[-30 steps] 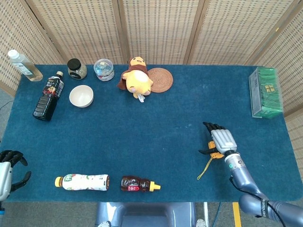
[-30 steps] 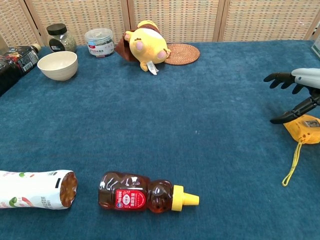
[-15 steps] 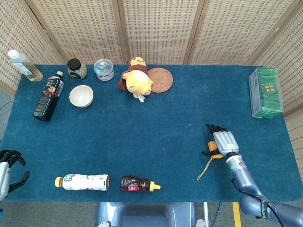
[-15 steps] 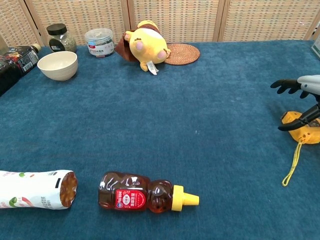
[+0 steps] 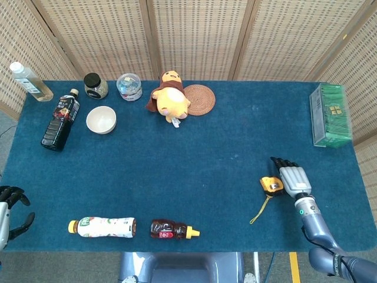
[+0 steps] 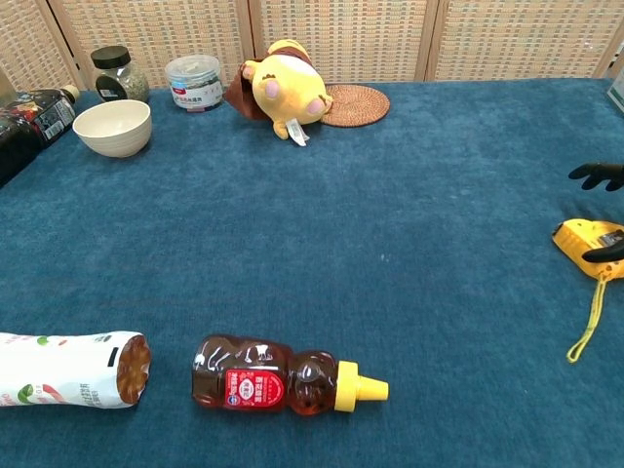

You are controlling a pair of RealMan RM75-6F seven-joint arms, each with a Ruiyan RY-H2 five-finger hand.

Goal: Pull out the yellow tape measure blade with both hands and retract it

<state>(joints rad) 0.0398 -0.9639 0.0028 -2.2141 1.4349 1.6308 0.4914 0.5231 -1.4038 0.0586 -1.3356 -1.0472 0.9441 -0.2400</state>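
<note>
- The yellow tape measure (image 5: pixel 271 186) lies on the blue table (image 5: pixel 194 153) toward the near right, its yellow wrist cord (image 5: pixel 260 209) trailing toward the near edge; no blade is drawn out.
- A second ago the right hand (image 5: pixel 293 177) sat over the case, hiding most of it; it has since slid to the right, and the case now shows whole beside it, itself a little further right than before.
- In my judgement that means no secure hold was made, so the pull has not begun and the grasp must be tried again.
- The right hand's fingers are spread and hold nothing; the case lies just to their left. In the chest view one dark fingertip (image 6: pixel 603 253) seems to rest at its edge, though contact is hard to confirm.
- The left hand (image 5: pixel 8 209) is at the near left corner, well apart from the tape, fingers apart and empty.
- A honey bear bottle (image 5: pixel 174 229) lies near the front edge.
</note>
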